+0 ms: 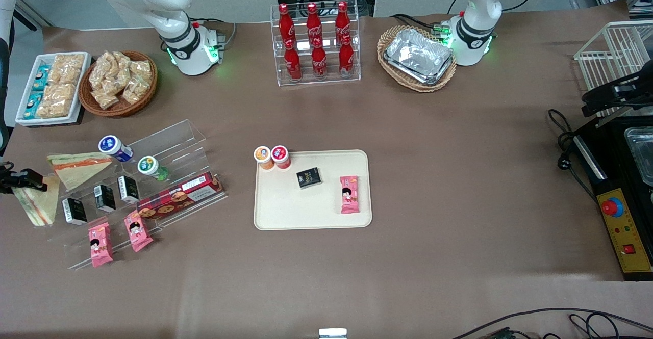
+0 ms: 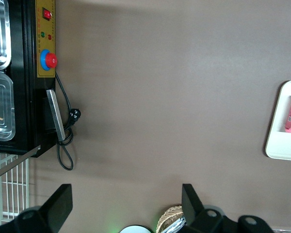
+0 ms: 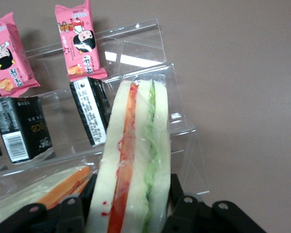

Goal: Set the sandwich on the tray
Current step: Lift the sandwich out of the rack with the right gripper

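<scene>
My right gripper [image 1: 31, 182] is shut on the sandwich [image 1: 36, 205], a clear-wrapped wedge of pale bread at the working arm's end of the table, beside the acrylic shelf. In the right wrist view the sandwich [image 3: 136, 160] stands on edge between the black fingers [image 3: 180, 206], its red-orange, white and green layers facing the camera, and the gripper [image 3: 128, 206] grips its bread faces. The cream-beige tray [image 1: 306, 211] lies at the table's middle, well apart from the gripper. It holds two small jars, a black packet and a pink snack packet.
A similar wedge with a broad orange band [image 1: 81, 168] lies on the acrylic shelf [image 1: 168, 145], next to the held sandwich. The shelf also carries black packets [image 1: 104, 198], pink snack packets [image 1: 100, 244], a red biscuit box [image 1: 179, 194] and two bottles. Cola bottles [image 1: 316, 41] stand farther back.
</scene>
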### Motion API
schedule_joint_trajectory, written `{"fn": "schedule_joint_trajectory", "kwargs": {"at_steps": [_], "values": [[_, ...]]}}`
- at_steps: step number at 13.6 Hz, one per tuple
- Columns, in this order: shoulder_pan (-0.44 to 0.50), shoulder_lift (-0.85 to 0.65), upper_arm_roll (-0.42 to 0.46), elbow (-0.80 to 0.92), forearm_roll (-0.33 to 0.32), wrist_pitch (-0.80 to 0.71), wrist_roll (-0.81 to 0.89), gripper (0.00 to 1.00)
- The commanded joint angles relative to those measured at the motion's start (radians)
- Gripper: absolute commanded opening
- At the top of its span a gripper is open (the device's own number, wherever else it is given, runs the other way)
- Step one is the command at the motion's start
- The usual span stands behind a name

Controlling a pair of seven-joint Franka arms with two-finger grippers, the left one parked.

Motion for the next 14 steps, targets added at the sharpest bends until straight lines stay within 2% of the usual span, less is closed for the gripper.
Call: {"fn": "schedule_joint_trajectory", "kwargs": {"at_steps": [1, 5, 8, 11, 14], "values": [[-0.005, -0.008, 0.002, 0.015, 0.033, 0.002, -0.056, 0.53], [0.012, -0.005, 0.008, 0.197, -0.004, -0.235, -0.054, 0.53], [0.09, -0.014, 0.009, 0.306, -0.045, -0.355, -0.06, 0.53], [0.21, -0.043, 0.011, 0.337, -0.045, -0.432, -0.071, 0.53], [0.371, -0.062, 0.009, 0.337, -0.048, -0.449, -0.076, 0.53]]}}
